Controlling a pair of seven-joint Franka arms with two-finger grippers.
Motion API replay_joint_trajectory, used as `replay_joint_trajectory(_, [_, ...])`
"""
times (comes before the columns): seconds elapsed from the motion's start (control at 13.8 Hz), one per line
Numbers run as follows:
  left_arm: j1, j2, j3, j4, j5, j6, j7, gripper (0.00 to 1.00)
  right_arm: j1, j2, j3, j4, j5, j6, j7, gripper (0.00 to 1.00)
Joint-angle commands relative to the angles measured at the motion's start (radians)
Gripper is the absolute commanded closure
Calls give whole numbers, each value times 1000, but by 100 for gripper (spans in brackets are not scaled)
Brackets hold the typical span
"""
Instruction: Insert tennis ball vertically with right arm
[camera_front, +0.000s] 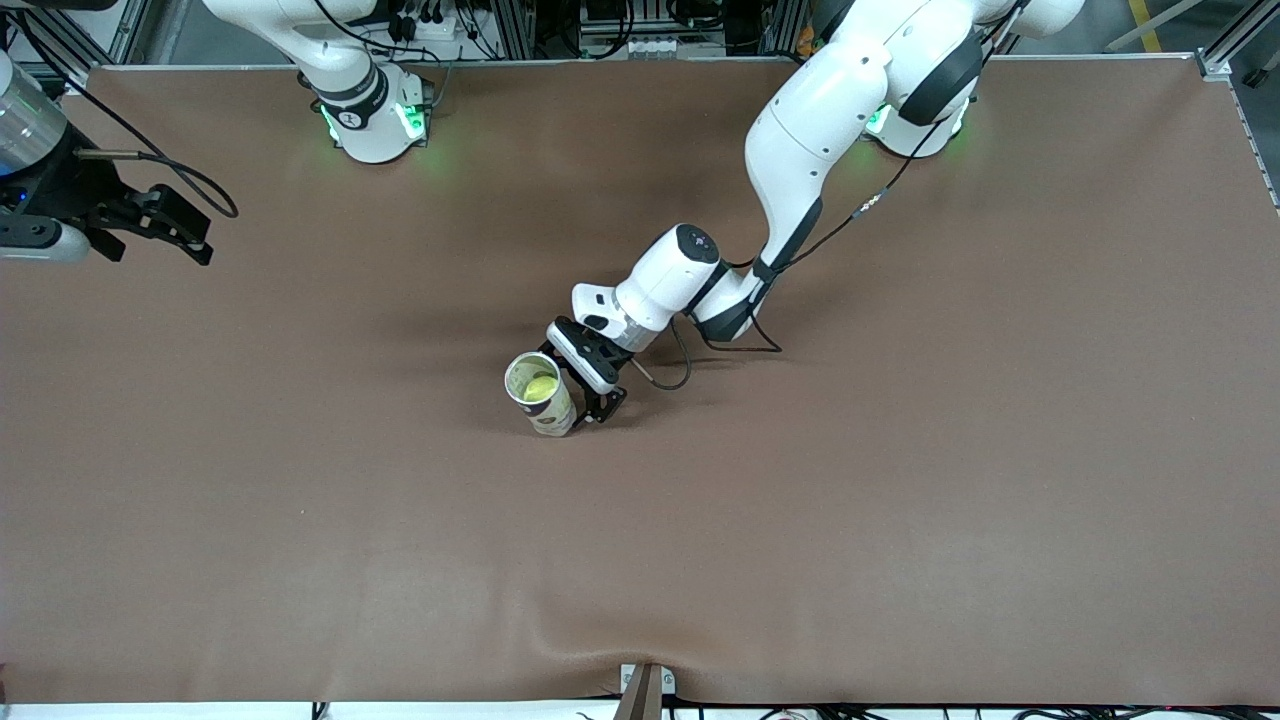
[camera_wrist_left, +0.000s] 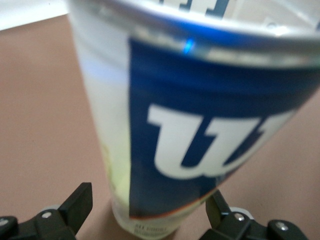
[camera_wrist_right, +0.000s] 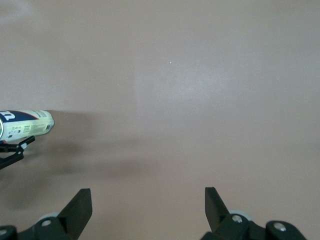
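**A:** Yellow-green tennis ball (camera_front: 540, 386) sits inside the clear plastic tube with the blue-and-white label (camera_front: 541, 395), which stands upright near the middle of the brown table mat (camera_front: 900, 480).

**B:** And the left gripper (camera_front: 580, 400) is at that tube, fingers (camera_wrist_left: 77, 202) spread either side of its base; contact can't be made out.

**A:** Right gripper (camera_front: 165, 228) waits over the right arm's end of the table, jaws wide apart, holding nothing.
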Motion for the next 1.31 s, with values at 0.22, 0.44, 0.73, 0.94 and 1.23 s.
replay_joint_trajectory(0.22, [-3, -127, 6, -151, -10, -57, -73, 0, -11, 103, 6, 141, -2, -59, -13, 0])
replay_joint_trajectory(0.44, [0, -210, 6, -258, -10, -106, -101, 0, -8, 68, 8, 74, -2, -17, -13, 0])
replay_joint_trajectory(0.73, [64, -365, 8, -392, -2, -329, -86, 0, -11, 63, 9, 58, -3, -10, -13, 0])
replay_joint_trajectory(0.94, [174, -427, 15, -387, 29, -561, -84, 0, -9, 64, 11, 75, -12, -16, -13, 0])
replay_joint_trajectory(1.23, [215, -451, 184, -282, 30, -770, -78, 0, -20, 73, 11, 106, -15, -17, -13, 0])
